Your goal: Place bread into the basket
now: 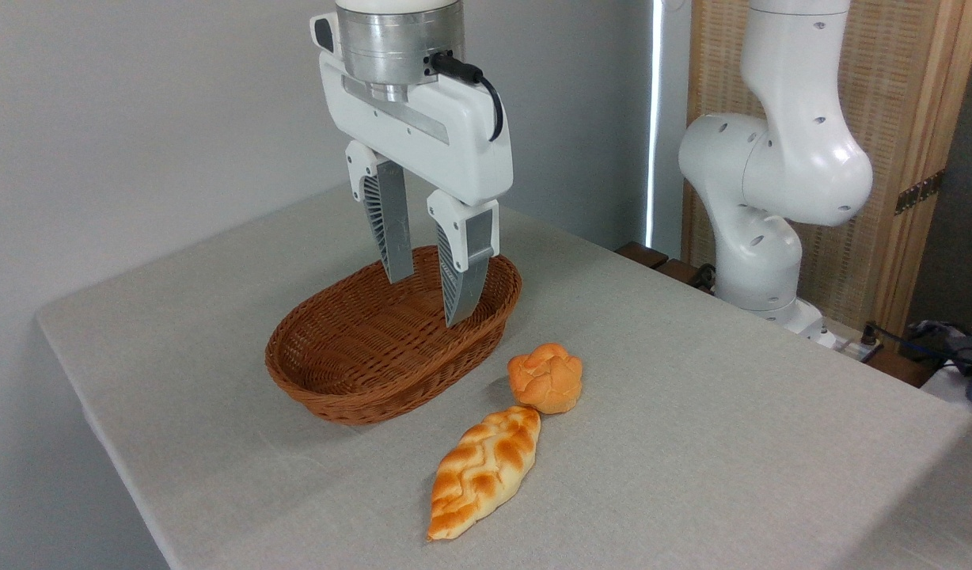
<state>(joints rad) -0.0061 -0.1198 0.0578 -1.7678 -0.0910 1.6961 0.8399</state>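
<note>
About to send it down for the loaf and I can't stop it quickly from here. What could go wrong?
1. The round bun sits at the bread's upper tip, apparently touching, so the open gripper may nudge or catch the bun instead.
2. The bread tapers to points; a grasp near an end could slip.
3. The fingers hang over the inside of the basket, near its rim; a low sideways move might clip it.

One basket point(351, 388), one loaf point(484, 471), one bun point(545, 378)
</note>
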